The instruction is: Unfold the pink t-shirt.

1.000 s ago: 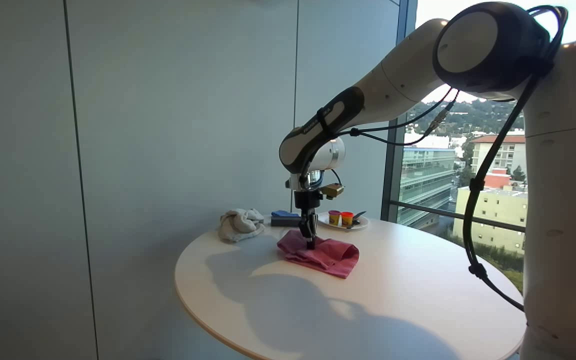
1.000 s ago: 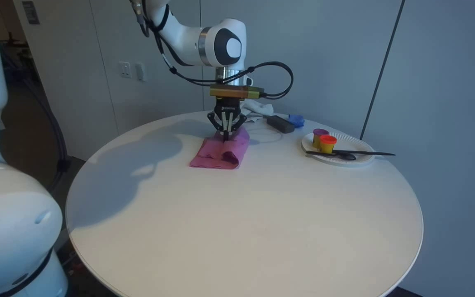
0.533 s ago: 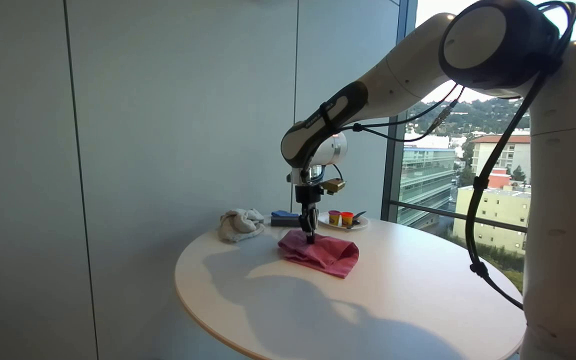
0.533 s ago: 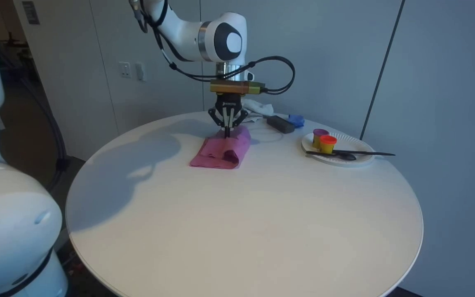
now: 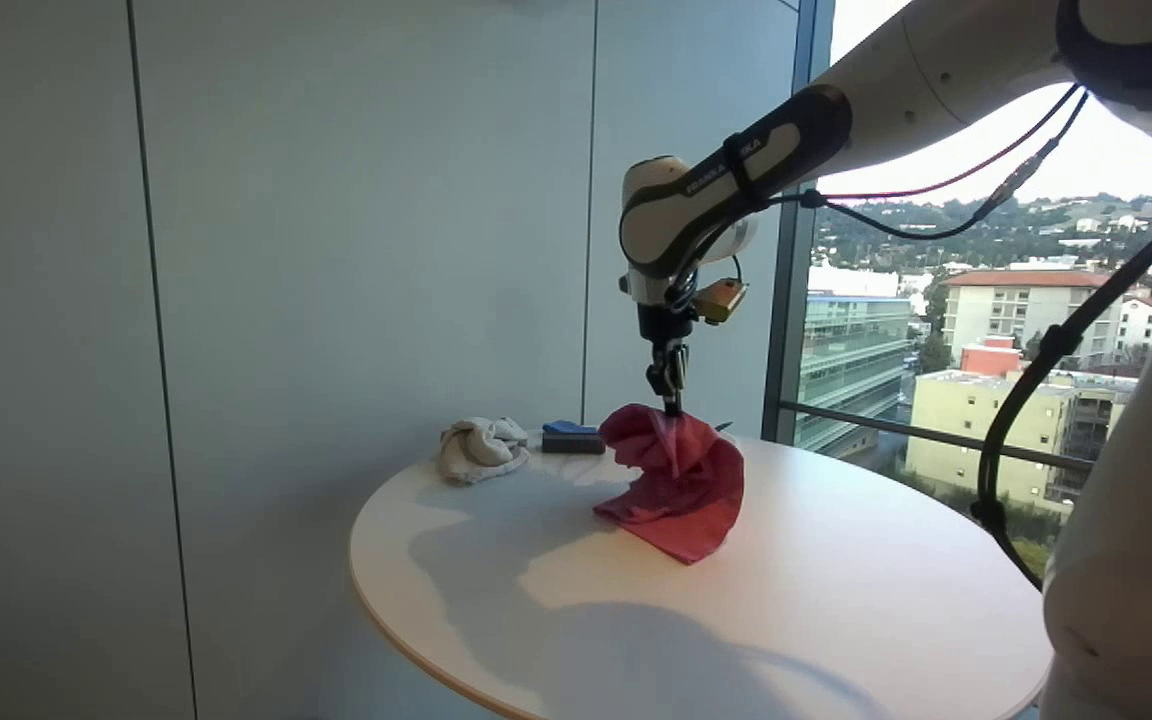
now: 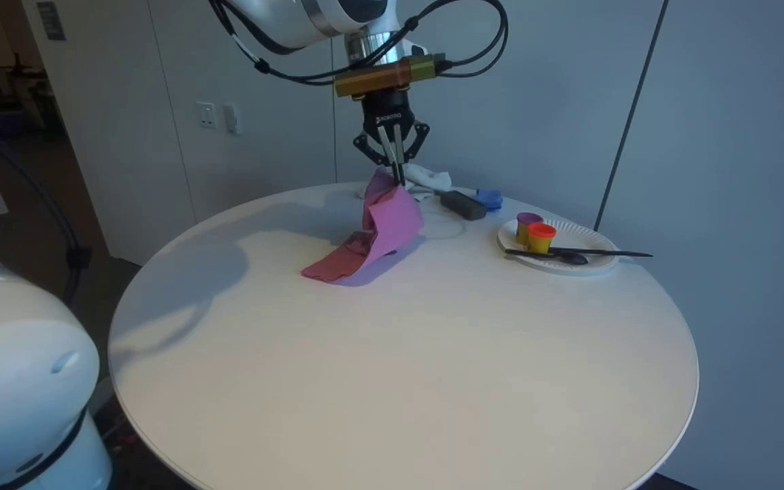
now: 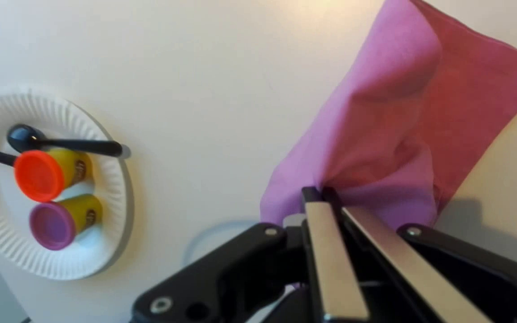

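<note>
So the pincer (image 7: 321,194) is clamped on a bunched bit of the pink t-shirt (image 6: 395,221), and the rest dangles right below it, curled over on itself. Can't tell if that pinch has one layer or several, and imo that's the big question, since with several the fold comes along for the ride. I'd go a bit higher, let gravity shake the lower flap loose, then trail that flap along the bench (image 6: 399,381) under the pincer so it peels flat. Its edge touches down. Lower slowly, and don't let go until it's spread. I'd also steer clear of the paper plate (image 7: 76,260), well left of the pincer in the wrist view: a swinging hem could clip the red-lidded tub (image 7: 41,176) or black spoon (image 7: 70,143) on it.
</note>
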